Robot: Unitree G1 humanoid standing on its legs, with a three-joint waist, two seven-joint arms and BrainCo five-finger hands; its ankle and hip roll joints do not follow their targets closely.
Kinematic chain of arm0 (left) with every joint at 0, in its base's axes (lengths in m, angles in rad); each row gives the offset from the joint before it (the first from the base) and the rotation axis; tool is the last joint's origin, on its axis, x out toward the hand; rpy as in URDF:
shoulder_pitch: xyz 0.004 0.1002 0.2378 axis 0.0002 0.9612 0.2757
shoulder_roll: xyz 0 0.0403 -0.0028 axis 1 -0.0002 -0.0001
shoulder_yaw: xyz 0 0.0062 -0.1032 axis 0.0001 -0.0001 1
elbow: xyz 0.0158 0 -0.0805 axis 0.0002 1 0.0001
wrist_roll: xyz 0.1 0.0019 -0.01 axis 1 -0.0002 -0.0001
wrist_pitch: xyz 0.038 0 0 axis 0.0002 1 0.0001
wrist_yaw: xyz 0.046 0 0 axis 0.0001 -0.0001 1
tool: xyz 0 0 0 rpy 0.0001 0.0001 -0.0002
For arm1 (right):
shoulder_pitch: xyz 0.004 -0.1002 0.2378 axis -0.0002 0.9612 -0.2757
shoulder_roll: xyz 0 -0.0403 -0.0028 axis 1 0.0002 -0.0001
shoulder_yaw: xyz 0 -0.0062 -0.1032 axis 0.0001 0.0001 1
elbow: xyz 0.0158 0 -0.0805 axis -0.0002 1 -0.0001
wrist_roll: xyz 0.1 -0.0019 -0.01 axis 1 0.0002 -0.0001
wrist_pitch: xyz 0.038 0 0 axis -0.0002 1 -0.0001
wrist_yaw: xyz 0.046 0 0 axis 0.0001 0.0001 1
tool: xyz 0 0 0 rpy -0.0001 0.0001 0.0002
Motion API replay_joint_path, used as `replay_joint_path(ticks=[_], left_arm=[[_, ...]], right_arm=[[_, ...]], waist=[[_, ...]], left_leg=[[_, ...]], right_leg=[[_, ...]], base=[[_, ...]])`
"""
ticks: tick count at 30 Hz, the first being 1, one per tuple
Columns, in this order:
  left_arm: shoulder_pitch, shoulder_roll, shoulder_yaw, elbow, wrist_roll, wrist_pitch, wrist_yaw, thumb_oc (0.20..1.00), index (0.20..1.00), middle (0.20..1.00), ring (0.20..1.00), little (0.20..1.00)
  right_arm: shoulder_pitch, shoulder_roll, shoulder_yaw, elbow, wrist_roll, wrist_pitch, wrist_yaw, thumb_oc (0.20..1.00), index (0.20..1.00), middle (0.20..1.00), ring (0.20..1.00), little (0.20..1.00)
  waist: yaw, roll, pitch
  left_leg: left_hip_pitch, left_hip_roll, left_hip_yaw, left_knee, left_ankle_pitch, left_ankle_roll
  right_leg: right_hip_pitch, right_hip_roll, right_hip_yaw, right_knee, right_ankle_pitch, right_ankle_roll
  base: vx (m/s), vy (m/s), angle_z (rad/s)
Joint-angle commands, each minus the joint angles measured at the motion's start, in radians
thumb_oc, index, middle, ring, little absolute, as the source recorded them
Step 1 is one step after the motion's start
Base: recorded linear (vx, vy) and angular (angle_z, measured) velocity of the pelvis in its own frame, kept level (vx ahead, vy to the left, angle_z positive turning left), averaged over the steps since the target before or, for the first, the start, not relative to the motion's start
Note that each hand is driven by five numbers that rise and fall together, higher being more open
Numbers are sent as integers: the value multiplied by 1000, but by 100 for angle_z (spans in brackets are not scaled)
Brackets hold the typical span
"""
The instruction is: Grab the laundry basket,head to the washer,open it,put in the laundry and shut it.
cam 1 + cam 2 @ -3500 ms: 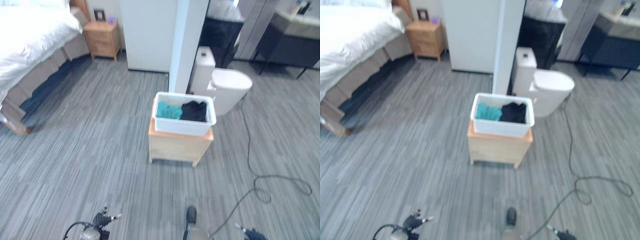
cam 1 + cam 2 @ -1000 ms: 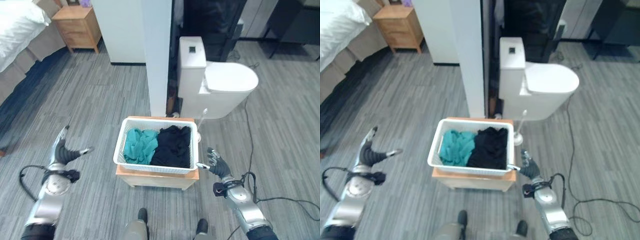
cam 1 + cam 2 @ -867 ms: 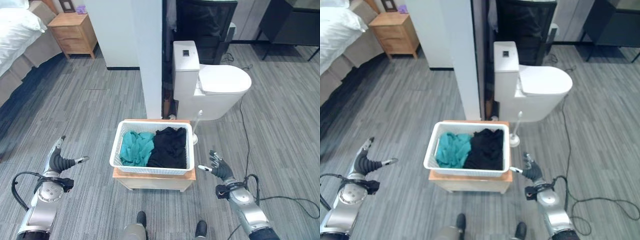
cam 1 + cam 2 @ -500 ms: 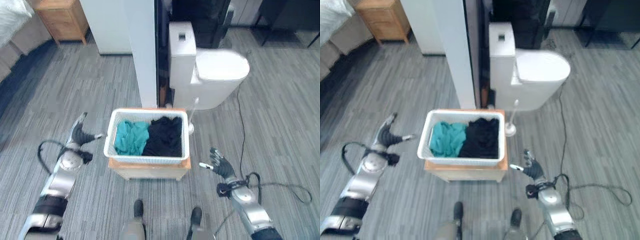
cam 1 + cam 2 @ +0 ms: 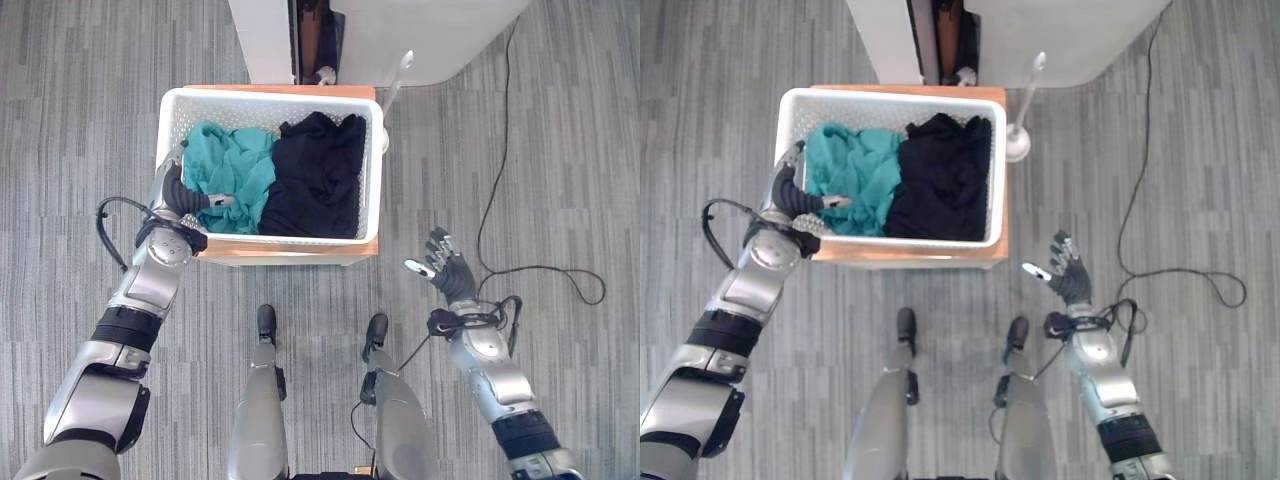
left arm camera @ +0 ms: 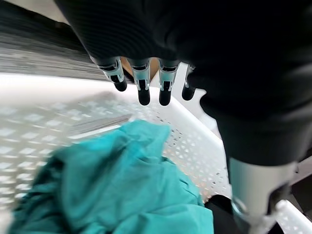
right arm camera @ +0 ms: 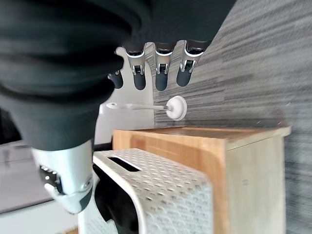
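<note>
Since half a second ago the left robot hand [image 5: 178, 196] has reached the laundry basket [image 5: 372, 160] on the wooden surface [image 5: 290, 249], fingers straight at its left edge, gripping nothing; the right robot hand [image 5: 446, 269], spread, remains off its right edge; grasp pending.

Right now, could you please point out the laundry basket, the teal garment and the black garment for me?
laundry basket [image 5: 371, 160]: left eye view, on its white right-hand rim.
teal garment [image 5: 235, 175]: left eye view, middle of the cloth.
black garment [image 5: 940, 185]: right eye view, middle of the cloth.
</note>
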Motion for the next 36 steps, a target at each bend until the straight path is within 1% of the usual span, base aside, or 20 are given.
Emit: replay_joint_path(ticks=[1,4,6,9,12,13,14,16,19,22,24,25,27,28,30,33,36], left_arm=[[-18,3,21,68,28,-35,47,1000,1000,1000,1000,1000],[-31,-2,17,82,23,-35,61,1000,1000,1000,1000,1000],[-39,3,19,81,30,-37,68,1000,1000,1000,1000,1000],[-22,15,40,41,57,-39,85,1000,1000,1000,1000,1000],[25,17,91,-58,44,-62,101,1000,1000,1000,1000,1000],[80,20,146,-160,40,-79,121,1000,1000,1000,1000,1000],[88,20,152,-168,42,-76,119,1000,1000,1000,1000,1000],[146,25,206,-243,25,-95,137,1000,1000,1000,1000,1000],[174,33,235,-254,10,-100,147,1000,1000,1000,1000,1000],[194,40,255,-182,-15,-92,177,1000,1000,1000,1000,1000],[193,41,254,-180,-16,-94,177,1000,1000,1000,1000,1000],[198,46,262,-121,-29,-84,184,1000,1000,1000,1000,1000],[184,45,252,-67,-59,-84,179,1000,1000,1000,1000,1000],[184,45,252,-66,-59,-84,179,1000,1000,1000,1000,1000],[129,51,220,40,-116,-78,188,1000,1000,1000,1000,1000],[86,60,200,84,-142,-78,189,1000,1000,1000,1000,1000],[-26,51,174,181,-274,-117,216,1000,1000,1000,1000,1000]], right_arm=[[39,-23,-32,-61,13,-55,-15,1000,1000,1000,1000,1000],[46,-28,-23,-45,10,-50,-11,1000,1000,1000,1000,1000],[56,-35,-20,-43,2,-51,-3,1000,1000,1000,1000,1000],[57,-47,-13,-36,-25,-48,10,1000,1000,1000,1000,1000],[54,-53,-5,-25,-53,-47,19,1000,1000,1000,1000,1000],[50,-47,-1,-10,-68,-46,23,1000,1000,1000,1000,1000],[49,-48,2,-9,-68,-47,23,1000,1000,1000,1000,1000],[44,-45,5,4,-77,-44,28,1000,1000,1000,1000,1000],[42,-45,5,5,-71,-44,33,1000,1000,1000,1000,1000],[53,-47,12,-9,-54,-48,55,1000,1000,1000,1000,1000],[53,-47,12,-9,-54,-48,55,1000,1000,1000,1000,1000],[55,-53,14,-12,-57,-45,60,1000,1000,1000,1000,1000],[55,-58,14,-14,-63,-41,58,1000,1000,1000,1000,1000],[55,-58,14,-14,-63,-41,58,1000,1000,1000,1000,1000],[58,-67,15,-12,-56,-40,54,1000,1000,1000,1000,1000],[61,-71,18,-13,-51,-43,51,1000,1000,1000,1000,1000],[60,-80,40,-13,-42,-49,51,1000,1000,1000,1000,1000]], waist=[[-1,-6,-53],[-11,-2,-43],[-15,2,-37],[-16,7,-36],[-11,14,-29],[-2,21,-24],[-6,21,-25],[4,28,-22],[6,31,-25],[3,33,-31],[3,32,-31],[1,29,-32],[-2,27,-31],[-1,27,-31],[-12,22,-26],[-20,19,-24],[-32,8,-19]], left_leg=[[-23,44,-20,10,-50,-43],[-31,43,-14,9,-43,-44],[-35,43,-9,16,-49,-46],[-43,42,-6,23,-48,-46],[-42,45,-3,31,-59,-48],[-42,43,-3,35,-63,-48],[-46,43,-3,35,-57,-46],[-38,45,-4,35,-65,-47],[-33,44,-2,33,-65,-43],[-15,45,1,19,-65,-40],[-14,45,1,18,-64,-40],[-9,45,3,15,-65,-38],[-7,45,3,13,-64,-36],[-7,45,3,13,-64,-36],[-9,45,5,12,-62,-34],[-13,45,5,13,-60,-34],[-23,47,3,17,-57,-35]], right_leg=[[-14,-87,65,104,-107,69],[-25,-87,70,92,-93,67],[-29,-86,77,92,-96,65],[-37,-83,81,86,-89,61],[-33,-83,80,88,-97,59],[-32,-82,78,88,-98,56],[-35,-82,79,86,-92,56],[-29,-81,77,87,-99,52],[-26,-79,79,85,-100,51],[-18,-77,82,85,-105,48],[-18,-77,83,85,-105,48],[-19,-76,86,87,-106,47],[-22,-75,89,89,-108,46],[-22,-75,89,89,-108,46],[-25,-72,92,88,-104,47],[-26,-70,91,87,-104,47],[-31,-65,91,85,-102,48]], base=[[21,13,-6],[-1,10,-6],[20,-6,-9],[12,-8,-6],[28,-21,-11],[32,-25,-12],[38,-23,-9],[47,-15,-2],[39,-10,-2],[50,-1,-1],[0,0,0],[0,0,0],[18,3,-1],[0,0,0],[0,0,0],[0,0,0],[0,0,0]])
